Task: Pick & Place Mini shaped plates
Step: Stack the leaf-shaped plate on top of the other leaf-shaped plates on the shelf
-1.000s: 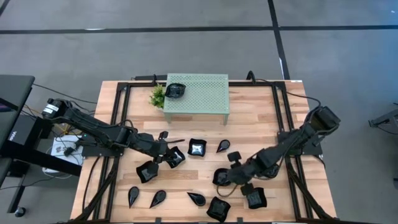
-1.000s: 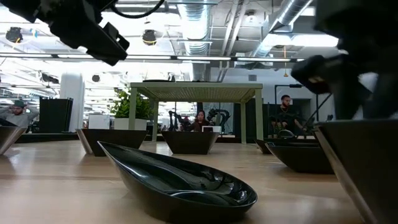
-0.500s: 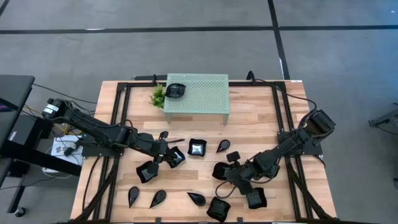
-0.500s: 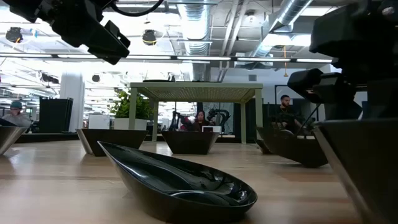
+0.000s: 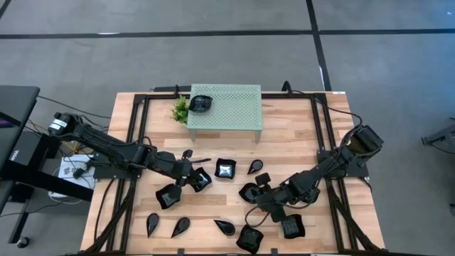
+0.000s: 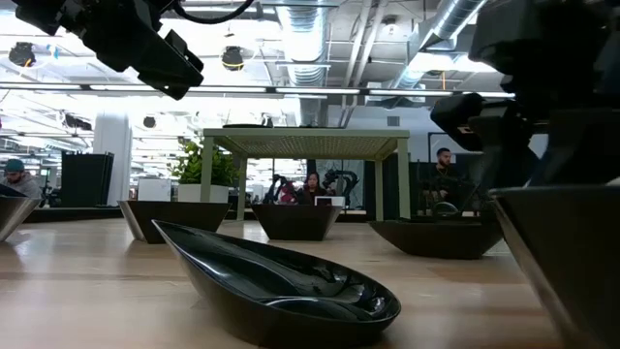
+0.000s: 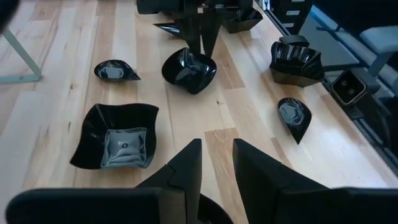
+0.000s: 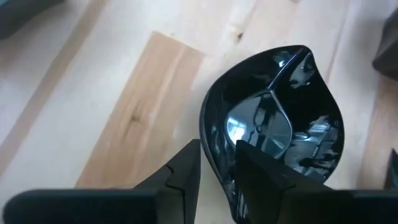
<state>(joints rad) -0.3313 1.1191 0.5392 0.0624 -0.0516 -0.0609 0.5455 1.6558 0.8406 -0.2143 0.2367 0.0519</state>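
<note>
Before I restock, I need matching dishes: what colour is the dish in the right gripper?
Glossy black dish, clearest in the right wrist view.

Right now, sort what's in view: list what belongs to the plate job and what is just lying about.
Job: roundish plate, gripped by the right end effector; square plate; teardrop plate; another plate atop the mint-green stand; left end effector, nearby.
Lying about: mint-green stand; small plant.

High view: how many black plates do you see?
11 plates: one on the stand, one at the left gripper, one in the right gripper, two between, six nearer the front. Arms may hide more.
</note>
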